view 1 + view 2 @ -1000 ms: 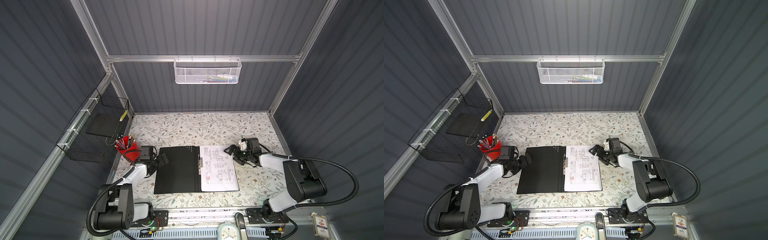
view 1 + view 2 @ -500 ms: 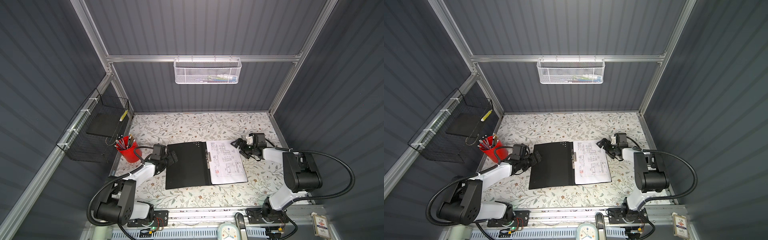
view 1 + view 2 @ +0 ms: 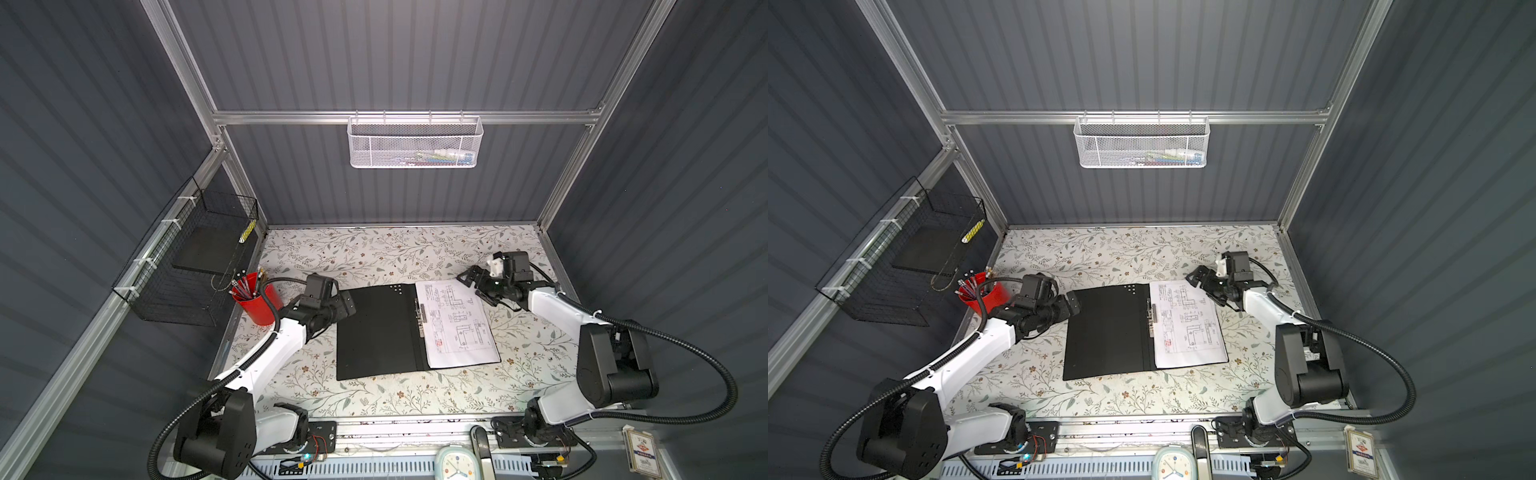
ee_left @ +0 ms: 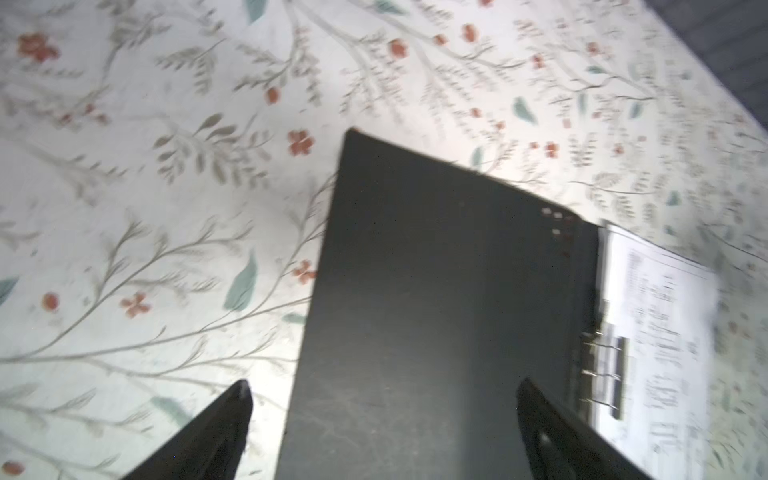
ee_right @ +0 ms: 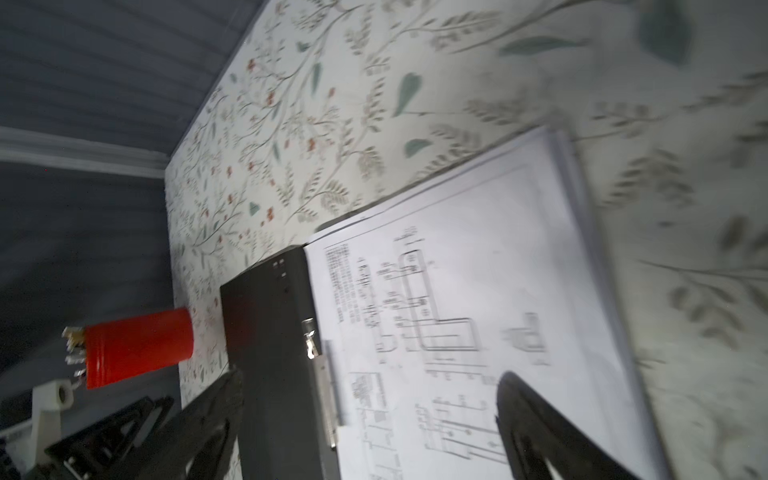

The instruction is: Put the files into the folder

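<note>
The folder [image 3: 378, 328] [image 3: 1106, 328] lay open and flat in the middle of the flowered table [image 3: 374, 249], black inside facing up. The files [image 3: 455, 328] [image 3: 1187, 328] sat as a neat stack on its right half. The top sheet carried line drawings and a narrow column of small print. A metal clip [image 3: 420, 318] [image 5: 322, 374] ran along the spine at the left edge of the sheets. From where I stood I could not tell whether it pinned them down. In the right wrist view the far corner of the stack showed several sheet edges, slightly fanned.

The left gripper [image 3: 347, 307] [image 3: 1069, 307] hung well above the folder's left edge, near the far corner. Its fingers [image 4: 224, 428] were spread wide and held nothing. In the left wrist view the bare black cover lay between them, and neither finger touched it.

The right gripper [image 3: 473, 286] [image 3: 1200, 282] hung just beside the far right corner of the files. Its fingers [image 5: 532, 415] were also spread wide and empty. In its wrist view one finger showed over the printed sheet and one over the black half. That view was blurred, so contact could not be judged.

A red cup [image 3: 259, 305] [image 3: 984, 297] of pens stood at the table's left edge, just behind the left arm and apart from the folder. A black wire basket [image 3: 187, 266] hung on the left wall and a white mesh basket [image 3: 413, 143] on the back rail.
</note>
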